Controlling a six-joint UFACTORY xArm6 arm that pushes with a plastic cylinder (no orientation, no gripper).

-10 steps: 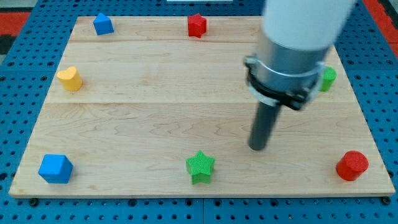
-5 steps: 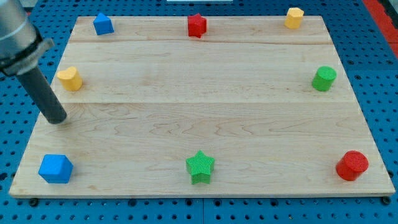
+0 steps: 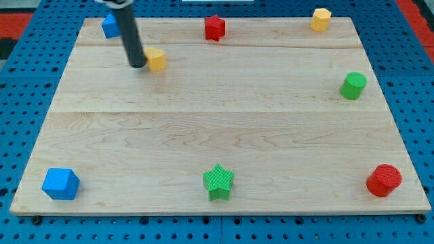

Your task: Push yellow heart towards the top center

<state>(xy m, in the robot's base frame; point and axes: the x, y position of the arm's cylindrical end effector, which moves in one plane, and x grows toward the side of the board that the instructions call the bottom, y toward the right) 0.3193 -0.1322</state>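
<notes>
A pale wooden board (image 3: 224,122) fills the frame, lying on a blue perforated metal table (image 3: 20,102); red edging (image 3: 417,13) upper right.

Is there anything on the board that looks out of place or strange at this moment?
Only the yellow heart: the other blocks sit along the board's edges, but it lies inward, toward the view's top left, with my tip against its left side. Nothing looks damaged or tipped over.

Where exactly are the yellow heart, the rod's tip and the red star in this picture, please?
yellow heart (image 3: 156,59), camera view, on its top face.
my tip (image 3: 137,65), camera view, at the rod's very end, touching the heart's left side.
red star (image 3: 215,27), camera view, on its centre.
</notes>
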